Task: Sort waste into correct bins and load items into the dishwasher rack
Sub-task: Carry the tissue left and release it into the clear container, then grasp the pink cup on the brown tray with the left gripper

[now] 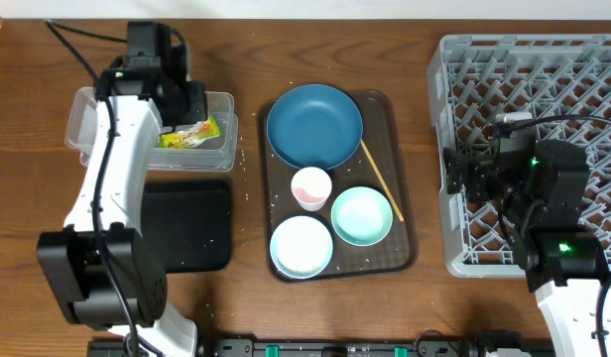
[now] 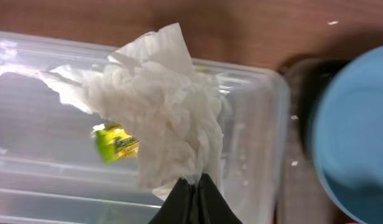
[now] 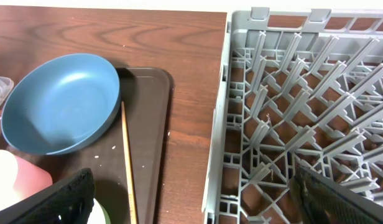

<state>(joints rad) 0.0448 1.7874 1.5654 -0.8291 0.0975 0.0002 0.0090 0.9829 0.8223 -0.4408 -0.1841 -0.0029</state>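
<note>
My left gripper (image 2: 193,186) is shut on the crumpled white tissue (image 2: 160,106) and holds it over the clear tub (image 2: 253,124). The snack wrapper (image 1: 191,133) lies in the clear tub (image 1: 83,111); it also shows in the left wrist view (image 2: 115,143). The black tray (image 1: 191,226) lies in front of the tub. The blue dish (image 1: 314,126), white-pink cup (image 1: 311,187), mint-green bowl (image 1: 362,216), white bowl (image 1: 302,246) and wooden stick (image 1: 382,180) sit on the brown tray (image 1: 400,248). My right gripper (image 3: 191,196) is open and empty at the left edge of the grey rack (image 1: 544,59).
Loose white rice grains dot the brown tray (image 3: 148,143) and the table beside it. The rack (image 3: 303,112) fills the right side. Cables trail at the back left.
</note>
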